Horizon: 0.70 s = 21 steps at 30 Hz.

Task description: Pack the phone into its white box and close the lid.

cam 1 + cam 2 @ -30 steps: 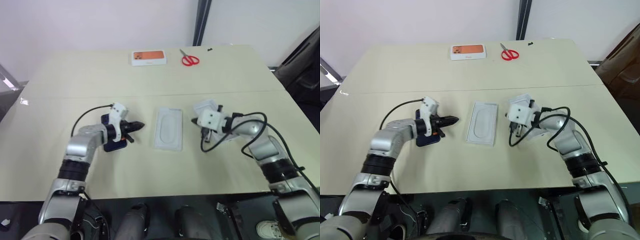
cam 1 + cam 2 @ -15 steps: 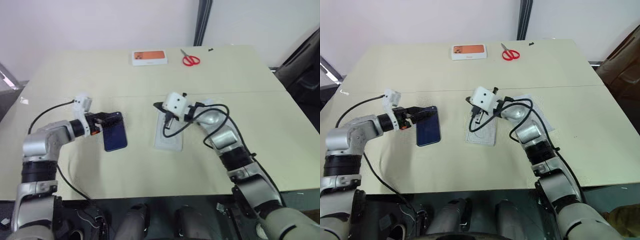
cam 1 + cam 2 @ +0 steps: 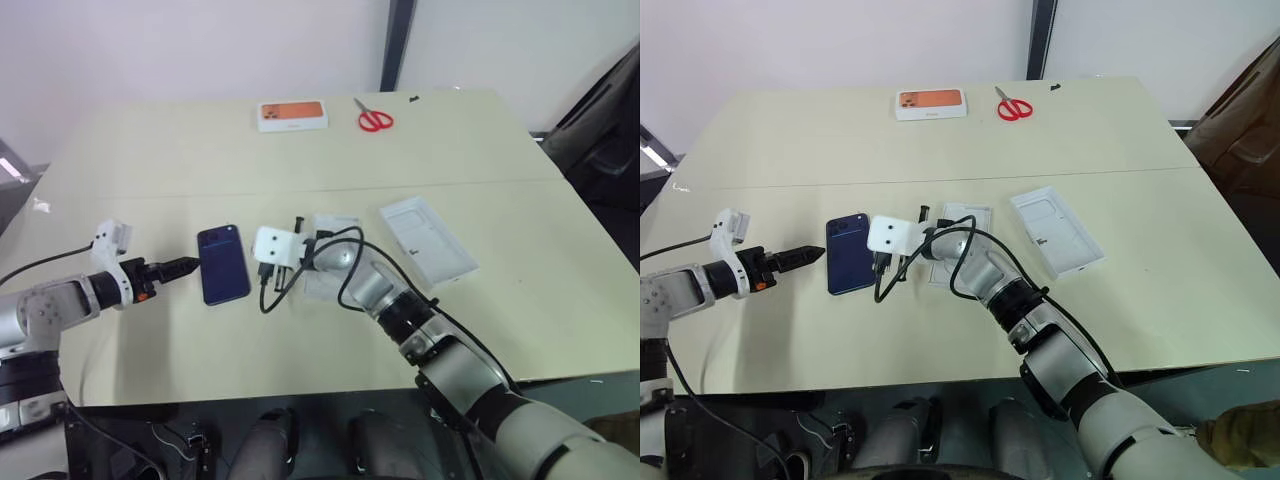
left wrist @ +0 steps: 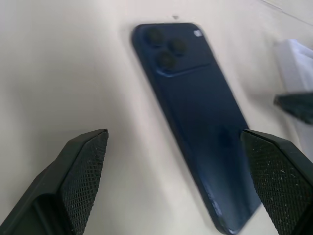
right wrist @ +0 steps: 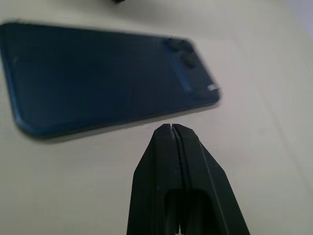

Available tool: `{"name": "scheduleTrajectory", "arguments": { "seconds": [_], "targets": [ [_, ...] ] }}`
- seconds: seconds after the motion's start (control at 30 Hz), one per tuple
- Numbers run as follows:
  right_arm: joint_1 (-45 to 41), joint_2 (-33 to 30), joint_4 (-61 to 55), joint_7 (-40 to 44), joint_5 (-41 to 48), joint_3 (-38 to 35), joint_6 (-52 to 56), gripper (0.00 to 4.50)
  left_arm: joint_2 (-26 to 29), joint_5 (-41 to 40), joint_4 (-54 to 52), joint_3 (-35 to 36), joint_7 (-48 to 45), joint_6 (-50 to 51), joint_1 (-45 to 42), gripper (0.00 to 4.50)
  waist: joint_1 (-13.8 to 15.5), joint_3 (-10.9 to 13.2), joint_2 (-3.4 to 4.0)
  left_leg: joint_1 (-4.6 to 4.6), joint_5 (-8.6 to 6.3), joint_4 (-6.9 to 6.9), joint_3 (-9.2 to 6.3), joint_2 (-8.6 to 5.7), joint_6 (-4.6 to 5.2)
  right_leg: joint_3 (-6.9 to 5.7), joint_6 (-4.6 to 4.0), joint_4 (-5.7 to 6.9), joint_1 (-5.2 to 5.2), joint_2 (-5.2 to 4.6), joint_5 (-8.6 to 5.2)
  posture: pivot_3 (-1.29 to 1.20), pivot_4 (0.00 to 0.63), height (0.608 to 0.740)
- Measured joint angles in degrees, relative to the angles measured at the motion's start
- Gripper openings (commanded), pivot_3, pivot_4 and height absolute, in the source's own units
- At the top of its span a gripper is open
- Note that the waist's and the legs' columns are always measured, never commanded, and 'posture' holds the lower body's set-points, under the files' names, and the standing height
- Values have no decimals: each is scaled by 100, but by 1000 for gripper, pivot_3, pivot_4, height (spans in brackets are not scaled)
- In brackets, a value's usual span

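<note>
Since the earlier frames the left gripper let go of the dark navy slim smartphone and pulled off to the left, jaws now spread wide and empty; the right gripper swung across from the right side over the thin white insert with a rounded recess and ended just beside the phone's right edge, fingers pressed together, holding nothing. The phone lay flat on the beige table, back up, between the two grippers and touching neither. Head views gave the layout: a shallow white rectangular cardboard tray lay uncovered further right, well apart from the phone, whether base or lid I couldn't tell, and an orange-printed white box and red-handled scissors sat near the far edge. Left wrist view added what the head views couldn't resolve: three lenses of the camera cluster, plus the two textured black finger pads wide apart either side of the phone. Right wrist view showed the closed fingertips short of the phone's long edge. Phone's long axis ran roughly near-to-far across the table, slightly tilted, camera end at the far end.
</note>
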Motion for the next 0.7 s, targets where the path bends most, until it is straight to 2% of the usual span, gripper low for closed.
{"name": "scheduleTrajectory", "arguments": {
  "seconds": [0.2, 0.5, 0.7],
  "targets": [
    [-159, 64, 369, -14, -186, 55, 144, 0, -226, -64, 29, -50, 129, 256, -218, 4490, 9, -3, 0, 4, 2, -1, 0, -3, -3, 0, 0, 0, 3, -2, 0, 0, 150, 734],
    [-159, 130, 443, 58, -171, 34, 212, 0, -597, -124, 334, 112, 471, 458, -513, 4490, 60, -20, 14, 56, 1, -20, 0, -7, -3, 0, 0, -2, 46, -9, 0, 0, 150, 734],
    [-159, 134, 453, 70, -164, 34, 195, 0, -666, -214, 235, 139, 497, 697, -540, 4490, 60, -23, 16, 58, 1, -23, 0, -9, -3, 1, 0, -2, 46, -10, 0, 0, 150, 734]
  ]
}}
